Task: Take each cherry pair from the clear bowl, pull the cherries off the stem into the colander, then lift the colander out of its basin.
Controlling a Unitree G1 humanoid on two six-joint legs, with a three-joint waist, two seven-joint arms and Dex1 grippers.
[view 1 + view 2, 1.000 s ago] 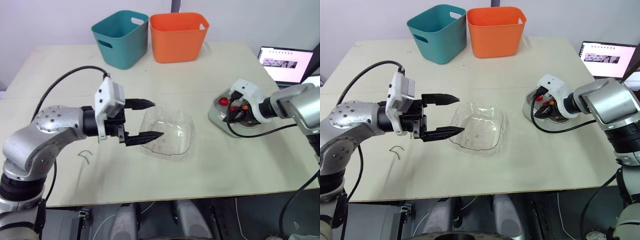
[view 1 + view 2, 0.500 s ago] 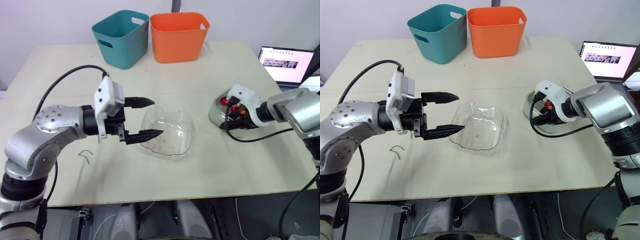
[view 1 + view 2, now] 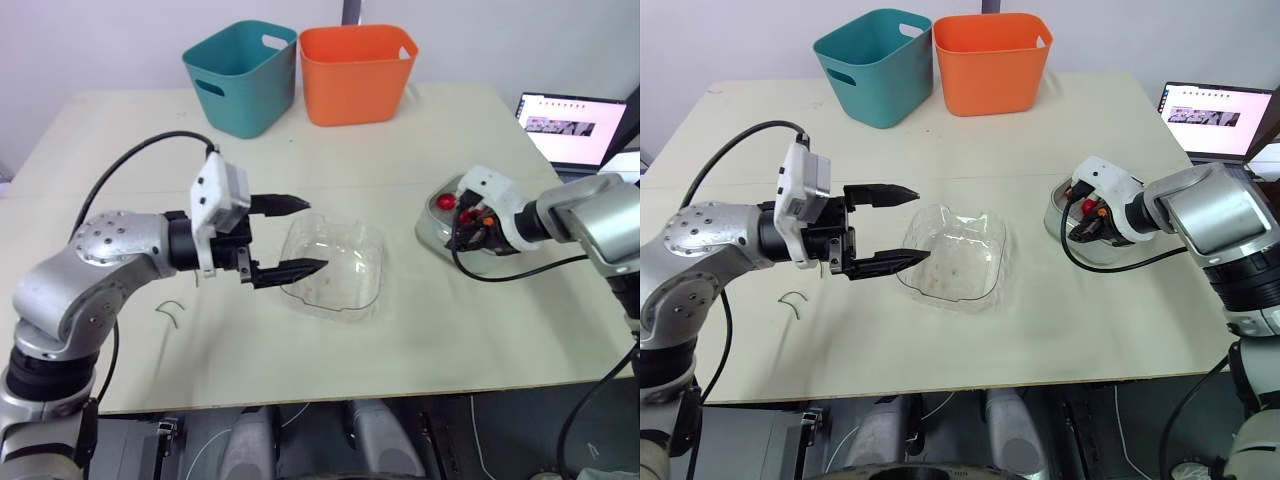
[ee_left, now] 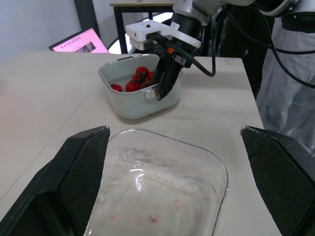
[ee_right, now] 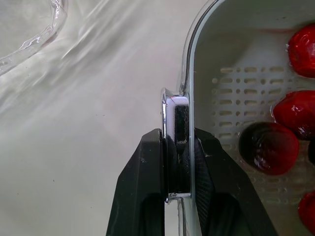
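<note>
Right gripper (image 5: 177,135): fingers closed almost together, pinching the rim tab of the colander (image 5: 236,83), one finger inside the wall and one outside. The colander sits in its basin (image 4: 142,105). Cherries (image 5: 268,147) lie on the perforated floor just past the inner finger. Cannot tell whether the pinch also takes in the basin's edge.

Step, as judged: lift-out. Pull straight up, slowly, and keep the colander level. A one-sided hold is likely to tip it away from the fingers and roll the fruit. If the basin rises with it, stop and regrip.

Farther out from the gripper, across bare table (image 3: 400,150), is the bowl (image 3: 378,262), empty but for red smears. Left gripper (image 3: 312,235) hovers at the bowl's far rim, jaws wide apart, holding nothing. A loose stem (image 3: 172,312) lies beyond that arm.

Surface: pale, matte, flat.

Room: teal bin (image 3: 240,75) and orange bin (image 3: 357,70) at the table's back edge. An open laptop (image 3: 568,125) stands behind the right gripper.
</note>
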